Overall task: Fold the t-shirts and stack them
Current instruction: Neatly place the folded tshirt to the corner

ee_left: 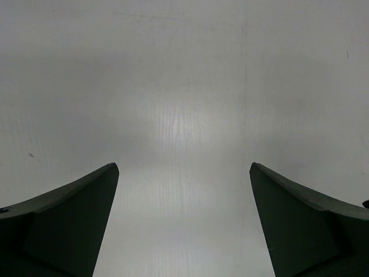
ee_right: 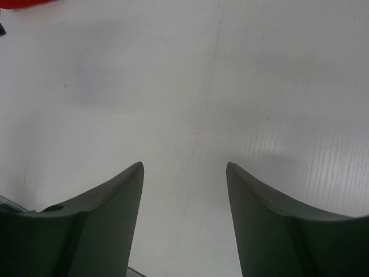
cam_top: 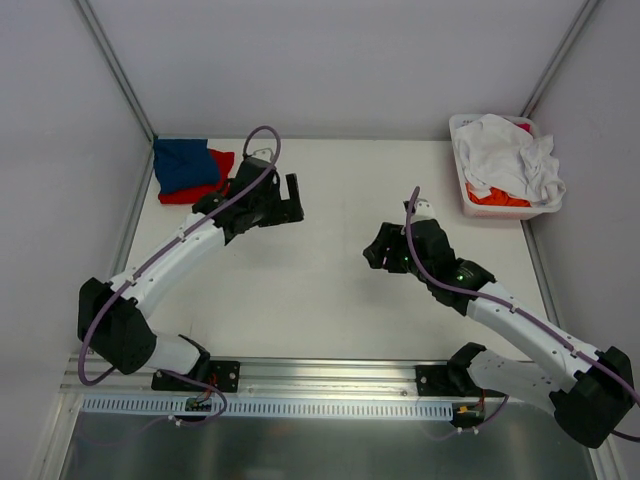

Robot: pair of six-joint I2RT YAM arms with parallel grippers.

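Two are stacked well left of the basket (cam_top: pixel 457 128): blue shirt (cam_top: pixel 184 162) over red shirt (cam_top: pixel 216 164). A white shirt (cam_top: pixel 512 155) and an orange shirt (cam_top: pixel 497 198) are heaped in it, judged light, limp, best pinched at a shoulder seam. Left gripper (ee_left: pixel 184 167) is spread wide and right gripper (ee_right: pixel 184 165) part open, both empty.

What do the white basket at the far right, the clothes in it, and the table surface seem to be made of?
Basket: probably rigid plastic, smooth and white; its rim keeps straight edges.
White t-shirt and orange t-shirt: soft matte cloth, lying crumpled in loose folds.
Table: a white sheet with a slight sheen and fine parallel ribs, perhaps corrugated plastic.
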